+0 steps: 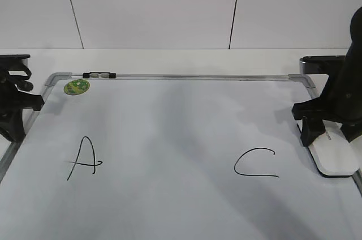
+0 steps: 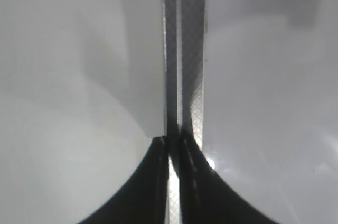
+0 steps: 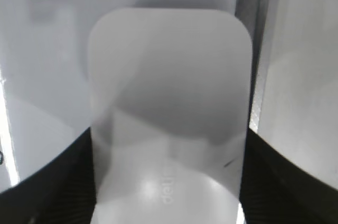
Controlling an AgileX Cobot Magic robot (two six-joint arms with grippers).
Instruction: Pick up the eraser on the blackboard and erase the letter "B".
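The blackboard (image 1: 169, 121) is a white board with a grey frame, lying flat. A black "A" (image 1: 83, 159) is at the left and a black "C" (image 1: 255, 163) at the right. No letter "B" shows between them; that stretch is bare. The white eraser (image 1: 337, 156) lies on the board by its right edge. My right gripper (image 1: 330, 133) grips the eraser's far end. In the right wrist view the eraser (image 3: 169, 92) fills the space between the two fingers (image 3: 168, 147), which touch its sides. My left gripper (image 1: 12, 110) is shut and empty at the board's left edge.
A round green sticker (image 1: 76, 86) sits in the board's far left corner. A small black-and-clear clip (image 1: 99, 74) lies on the far frame rail. The left wrist view shows the shut fingers (image 2: 174, 147) over the board's frame rail (image 2: 185, 49).
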